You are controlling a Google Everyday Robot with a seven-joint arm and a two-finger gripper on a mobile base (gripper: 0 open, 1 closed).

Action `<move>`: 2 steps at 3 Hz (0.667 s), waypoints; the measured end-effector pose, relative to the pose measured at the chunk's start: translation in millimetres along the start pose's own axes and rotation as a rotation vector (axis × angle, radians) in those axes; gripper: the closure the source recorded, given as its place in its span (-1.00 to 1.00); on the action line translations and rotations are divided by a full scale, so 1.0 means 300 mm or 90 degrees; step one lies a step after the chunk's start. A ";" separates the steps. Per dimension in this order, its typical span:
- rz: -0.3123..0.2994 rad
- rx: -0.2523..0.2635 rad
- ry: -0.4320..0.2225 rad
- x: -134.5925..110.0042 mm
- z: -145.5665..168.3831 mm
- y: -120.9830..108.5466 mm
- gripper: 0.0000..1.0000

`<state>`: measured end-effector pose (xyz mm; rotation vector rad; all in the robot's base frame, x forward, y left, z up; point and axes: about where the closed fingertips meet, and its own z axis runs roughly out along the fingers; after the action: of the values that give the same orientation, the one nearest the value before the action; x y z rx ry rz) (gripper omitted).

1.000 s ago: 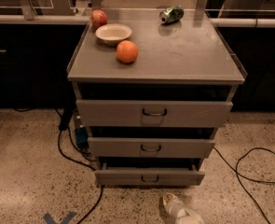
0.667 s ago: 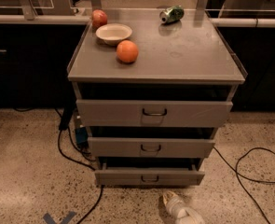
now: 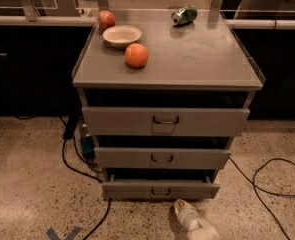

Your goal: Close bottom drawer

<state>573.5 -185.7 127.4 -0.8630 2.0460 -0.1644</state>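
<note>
Camera view: you look down on the front of a grey cabinet [image 3: 197,64] with three drawers, standing on a speckled floor [image 3: 27,184].

Bottom drawer [image 3: 137,189]: the lowest tier of the cabinet and the narrowest front of the three. You see it pulled out, with a dark gap between its upper edge and the drawer above. Its small dark wire handle [image 3: 160,191] sits at the centre of the front.

Gripper [image 3: 192,221]: white, low in front of the cabinet, just below the bottom drawer's front and a little to the right of its handle. It holds nothing, and it is closed. It is near the drawer front, but contact does not show.

Middle drawer [image 3: 197,159] and top drawer [image 3: 117,121]: both also stand out from the cabinet.

Cabinet top: an orange [image 3: 136,55] near the front left, a pale bowl [image 3: 122,35] just behind it, an apple [image 3: 106,20] at the back left corner, and a green can [image 3: 184,15] lying on its side at the back.

Floor: dark cables run left [image 3: 69,159] and right [image 3: 267,179] of the cabinet.
</note>
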 end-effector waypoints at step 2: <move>-0.057 0.015 -0.018 -0.065 0.126 -0.058 1.00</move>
<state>618.7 -179.0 125.2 -0.9373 1.9764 -0.2233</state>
